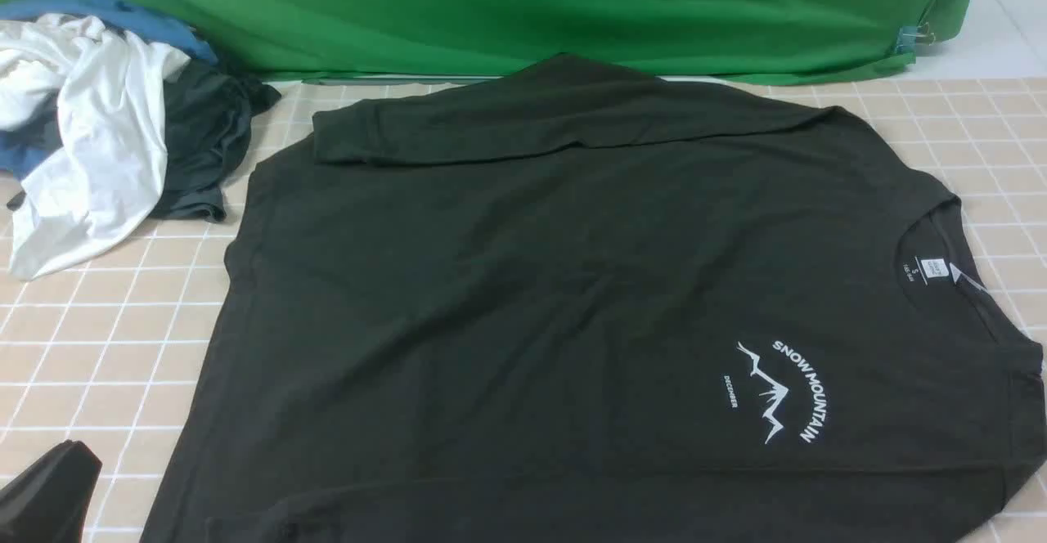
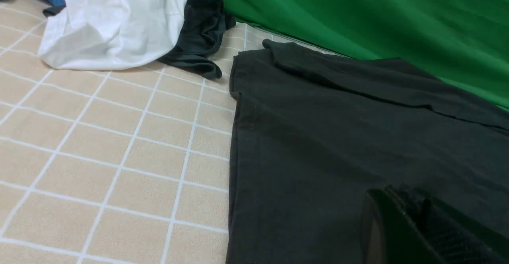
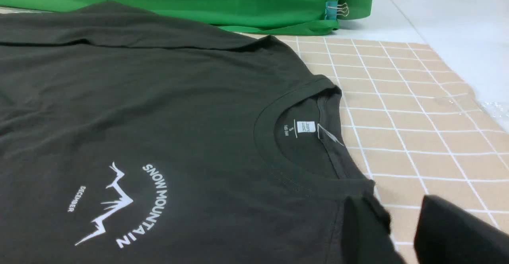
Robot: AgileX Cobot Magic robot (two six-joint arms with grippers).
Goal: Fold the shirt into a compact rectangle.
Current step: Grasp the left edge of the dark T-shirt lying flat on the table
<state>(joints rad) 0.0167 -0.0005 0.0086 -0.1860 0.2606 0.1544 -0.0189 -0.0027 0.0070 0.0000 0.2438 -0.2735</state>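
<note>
The black shirt (image 1: 532, 281) lies spread flat on the checked tablecloth, collar to the right. Its white mountain print (image 1: 781, 392) and neck label (image 1: 934, 269) face up. One long sleeve is folded across the far side of the body. My left gripper (image 1: 57, 477) is held above the table at the near left, beside the shirt's hem side. In the left wrist view the left gripper (image 2: 391, 200) is shut and empty, with the shirt (image 2: 338, 136) behind it. My right gripper (image 3: 401, 220) is part open in the air by the shirt's (image 3: 159, 109) near shoulder edge, below the collar. Tablecloth shows between its fingers.
A pile of clothes lies at the far left: a white garment (image 1: 90, 142), a dark grey garment (image 1: 204, 142) and some blue cloth (image 1: 123, 20). A green backdrop (image 1: 532, 11) hangs along the table's far edge. Beige checked tablecloth (image 1: 98, 338) shows on both sides of the shirt.
</note>
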